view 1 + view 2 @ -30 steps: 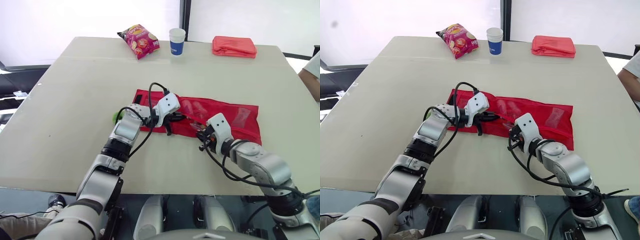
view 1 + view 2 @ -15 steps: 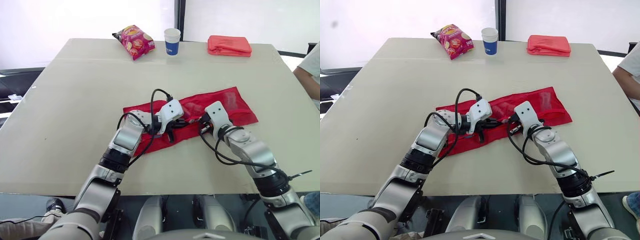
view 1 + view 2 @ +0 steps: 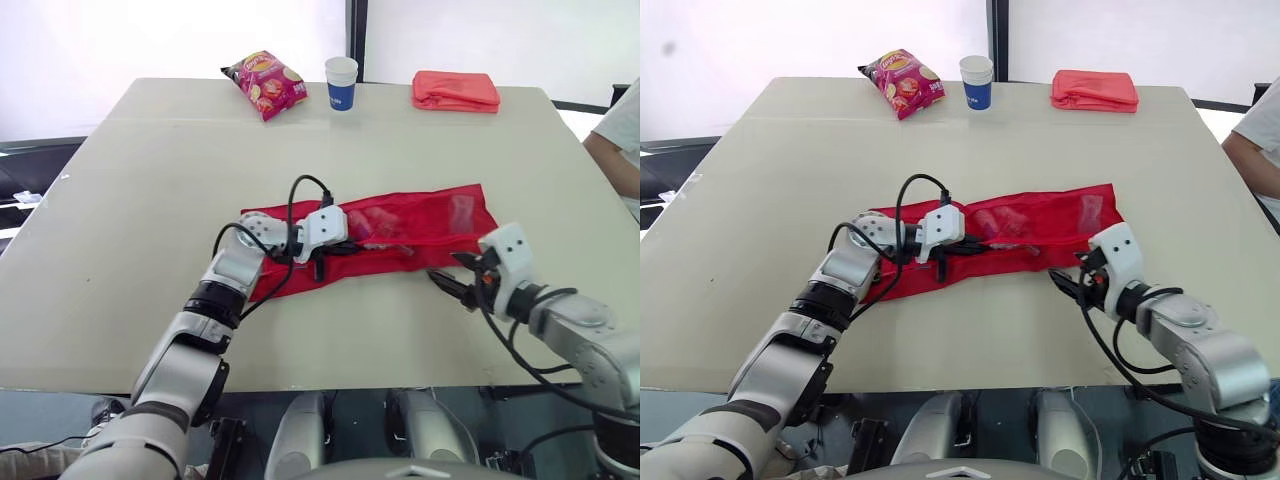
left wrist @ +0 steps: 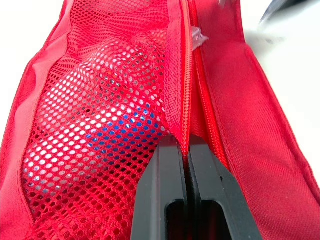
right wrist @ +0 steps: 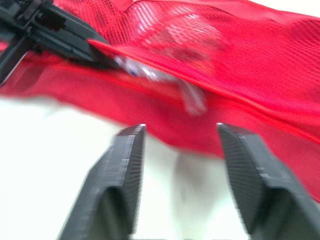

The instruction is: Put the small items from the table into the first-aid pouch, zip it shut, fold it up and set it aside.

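The red mesh first-aid pouch [image 3: 420, 232] lies flat across the table's middle, with small items showing through its netting [image 4: 100, 125]. My left gripper [image 3: 336, 250] is shut on the pouch's zipper edge [image 4: 186, 100] near its left half. A clear plastic-wrapped item [image 5: 192, 97] pokes out of the zipper slit. My right gripper [image 3: 446, 283] hovers open just in front of the pouch's right part, touching nothing; in the right wrist view its two fingers [image 5: 125, 165] stand wide apart over bare table, short of the pouch [image 5: 235, 85].
A crisp packet [image 3: 265, 82], a paper cup [image 3: 341, 82] and a folded red cloth [image 3: 455, 90] line the far edge. A person's arm [image 3: 620, 140] shows at the right edge. The table [image 3: 130, 200] has bare room left of the pouch.
My right gripper has let go of the pouch's edge, opened, and drawn back to the right and toward the front. The pouch has settled straighter. The left gripper keeps its hold.
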You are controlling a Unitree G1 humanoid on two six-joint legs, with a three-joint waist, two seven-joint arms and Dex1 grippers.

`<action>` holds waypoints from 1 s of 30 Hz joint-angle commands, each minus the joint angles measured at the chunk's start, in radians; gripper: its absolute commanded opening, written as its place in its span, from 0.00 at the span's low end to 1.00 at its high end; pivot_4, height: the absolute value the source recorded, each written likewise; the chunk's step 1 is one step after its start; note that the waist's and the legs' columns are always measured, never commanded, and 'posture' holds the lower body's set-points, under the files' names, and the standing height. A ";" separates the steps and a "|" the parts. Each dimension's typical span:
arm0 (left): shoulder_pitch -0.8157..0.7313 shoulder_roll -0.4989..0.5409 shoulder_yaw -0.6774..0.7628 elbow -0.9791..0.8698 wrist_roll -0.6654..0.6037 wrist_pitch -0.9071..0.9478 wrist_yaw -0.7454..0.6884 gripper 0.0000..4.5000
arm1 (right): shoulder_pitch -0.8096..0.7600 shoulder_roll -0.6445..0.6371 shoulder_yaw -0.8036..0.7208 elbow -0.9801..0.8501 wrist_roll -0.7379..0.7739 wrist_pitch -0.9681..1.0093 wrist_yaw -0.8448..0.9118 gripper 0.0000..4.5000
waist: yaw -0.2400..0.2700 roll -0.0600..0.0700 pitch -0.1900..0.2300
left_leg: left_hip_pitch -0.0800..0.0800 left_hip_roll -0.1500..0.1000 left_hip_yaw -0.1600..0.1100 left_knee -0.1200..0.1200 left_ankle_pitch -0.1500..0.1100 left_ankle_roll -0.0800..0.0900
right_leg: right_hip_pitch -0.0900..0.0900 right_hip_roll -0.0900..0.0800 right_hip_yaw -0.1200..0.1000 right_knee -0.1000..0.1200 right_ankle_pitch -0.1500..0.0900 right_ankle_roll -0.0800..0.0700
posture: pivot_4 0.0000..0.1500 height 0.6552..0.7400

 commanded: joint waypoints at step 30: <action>0.572 0.211 0.455 -1.054 -0.760 0.960 0.239 0.69 | -0.159 -0.109 -0.208 0.324 0.031 0.237 -0.039 0.02 | 0.001 0.001 0.001 | 0.001 -0.001 0.000 -0.001 0.000 0.000 | 0.000 -0.001 0.001 0.000 -0.002 0.003 | 1.00 1.00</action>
